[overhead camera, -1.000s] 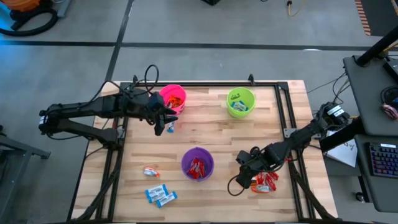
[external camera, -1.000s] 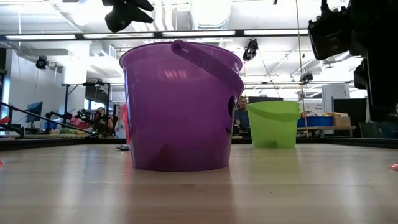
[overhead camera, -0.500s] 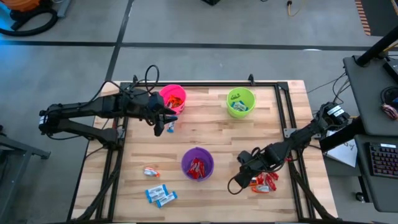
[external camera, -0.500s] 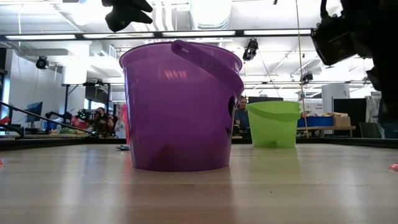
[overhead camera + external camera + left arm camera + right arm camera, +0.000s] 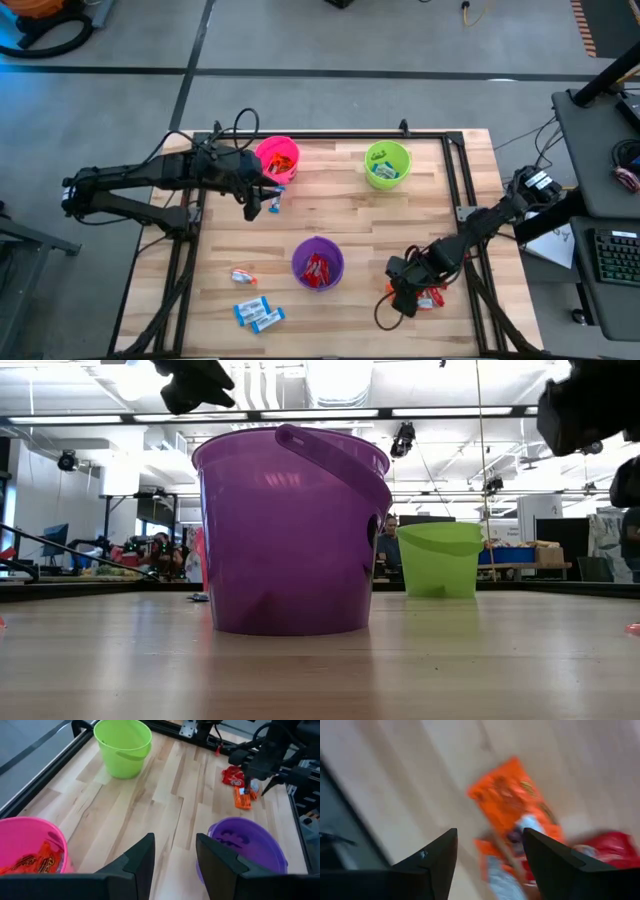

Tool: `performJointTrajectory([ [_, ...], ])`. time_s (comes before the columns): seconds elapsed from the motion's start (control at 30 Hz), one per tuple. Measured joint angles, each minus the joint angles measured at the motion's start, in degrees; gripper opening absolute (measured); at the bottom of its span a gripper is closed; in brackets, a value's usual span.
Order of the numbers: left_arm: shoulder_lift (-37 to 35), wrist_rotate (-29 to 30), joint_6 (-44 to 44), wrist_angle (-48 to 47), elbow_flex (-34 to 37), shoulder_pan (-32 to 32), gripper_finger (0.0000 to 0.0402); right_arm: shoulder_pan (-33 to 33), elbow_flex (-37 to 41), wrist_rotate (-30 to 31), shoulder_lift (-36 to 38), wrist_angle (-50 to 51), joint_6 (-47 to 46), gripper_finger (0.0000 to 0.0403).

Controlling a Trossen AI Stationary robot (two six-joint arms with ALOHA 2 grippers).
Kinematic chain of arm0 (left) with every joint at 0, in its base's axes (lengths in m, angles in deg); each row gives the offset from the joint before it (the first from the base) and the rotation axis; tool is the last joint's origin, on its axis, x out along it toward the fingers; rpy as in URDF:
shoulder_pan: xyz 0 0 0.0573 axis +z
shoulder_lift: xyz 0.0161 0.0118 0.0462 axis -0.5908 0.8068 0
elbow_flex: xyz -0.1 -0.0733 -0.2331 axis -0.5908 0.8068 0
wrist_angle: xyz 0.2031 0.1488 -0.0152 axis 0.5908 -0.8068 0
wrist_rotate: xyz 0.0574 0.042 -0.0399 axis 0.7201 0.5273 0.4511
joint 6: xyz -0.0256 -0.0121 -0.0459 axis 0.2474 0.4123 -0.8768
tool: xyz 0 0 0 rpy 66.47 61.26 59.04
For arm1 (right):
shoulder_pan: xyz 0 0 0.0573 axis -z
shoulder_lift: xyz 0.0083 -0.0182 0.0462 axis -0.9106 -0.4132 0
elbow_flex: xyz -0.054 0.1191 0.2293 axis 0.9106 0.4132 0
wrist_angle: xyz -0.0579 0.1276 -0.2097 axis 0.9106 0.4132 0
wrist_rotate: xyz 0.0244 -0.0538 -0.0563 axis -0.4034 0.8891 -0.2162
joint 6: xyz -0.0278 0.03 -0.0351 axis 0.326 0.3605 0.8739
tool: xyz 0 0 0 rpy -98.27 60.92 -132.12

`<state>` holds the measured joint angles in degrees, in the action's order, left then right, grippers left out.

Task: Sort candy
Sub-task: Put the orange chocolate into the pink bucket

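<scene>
Right gripper point(image 5: 402, 298) fingers point(image 5: 432, 860) spread, empty, had shifted nearer over the candy point(image 5: 430, 296); left gripper point(image 5: 262, 200) part-open, empty. No readable labels.

Three cups point(image 5: 318, 264) mid-table, loose candy point(image 5: 256, 313) front-left and under right tool point(image 5: 404, 296).

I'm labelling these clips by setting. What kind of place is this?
Probably a robotics lab or open workshop: a framed wooden table on a bare concrete floor, exposed ceiling ducts with strip lights, and cluttered workbenches with a person behind.
</scene>
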<state>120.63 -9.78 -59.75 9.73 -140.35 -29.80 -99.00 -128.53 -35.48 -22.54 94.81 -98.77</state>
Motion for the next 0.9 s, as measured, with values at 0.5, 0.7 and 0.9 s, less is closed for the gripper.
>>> performJointTrajectory([
  [0.5, -7.4, 3.1, -1.4, -2.6, 0.0, 0.0, 0.0127, 0.0, -0.2, 0.9, -9.4, 0.4, 6.0, 0.0178],
  [0.7, -11.6, 6.3, -0.6, -3.4, 0.0, 0.0, 0.0127, 0.2, -0.2, 0.7, -9.2, -0.6, 5.9, 0.0078],
  [0.9, -15.2, 9.7, -0.9, -7.3, 0.0, 0.0, 0.0127, 0.8, 0.1, 2.1, -6.2, -0.2, 4.2, 0.0016],
])
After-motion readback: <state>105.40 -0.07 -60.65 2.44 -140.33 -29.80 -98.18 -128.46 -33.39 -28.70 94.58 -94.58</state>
